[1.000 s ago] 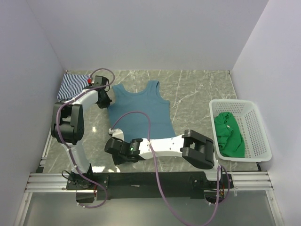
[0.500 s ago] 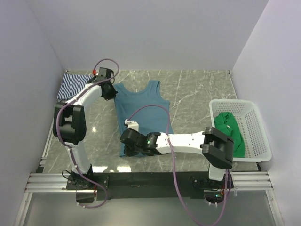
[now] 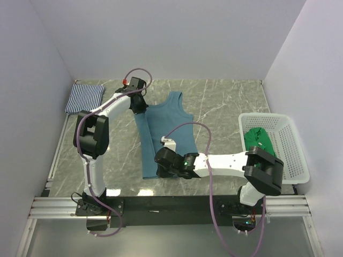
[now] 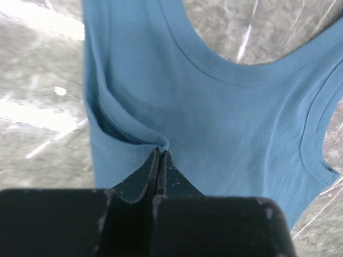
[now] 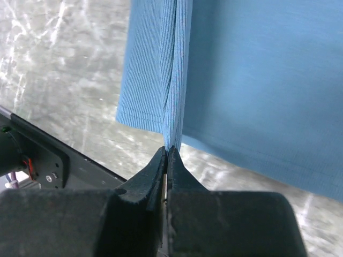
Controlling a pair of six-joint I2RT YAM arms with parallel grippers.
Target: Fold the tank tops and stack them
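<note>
1. Left wrist view: the left gripper (image 4: pixel 159 152) is closed on a thin pinch of the teal tank top (image 4: pixel 214 118), at the armhole edge beside a shoulder strap. The fabric rises into a small ridge at the fingertips.
2. The right gripper (image 5: pixel 167 151) is clamped on the hem corner of the same top. It lifts the side edge into a narrow pleat above the table (image 5: pixel 64 69).
3. From above, the teal top lies at the table's centre. Its 9 o'clock side is raised and turned toward 3 o'clock, so the step in hand looks like a lengthwise fold.
4. The striped tank top (image 3: pixel 84 97) lies folded in the 10 o'clock corner. The green tank top (image 3: pixel 260 152) sits crumpled in the basket (image 3: pixel 300 155) at 3 o'clock, not yet folded.
5. Risk 1: both grips hold only a sliver of cloth. If the 2 arms travel unevenly or pull apart, the edge could slip from one grip and the fold would land skewed.
6. Risk 2: if either pinch has caught the lower layer too, the whole top may drag toward 3 o'clock instead of folding over itself.
7. Risk 3: releasing too high could let the soft edge fall back toward 9 o'clock or wrinkle. That would leave a poor base for stacking.
</note>
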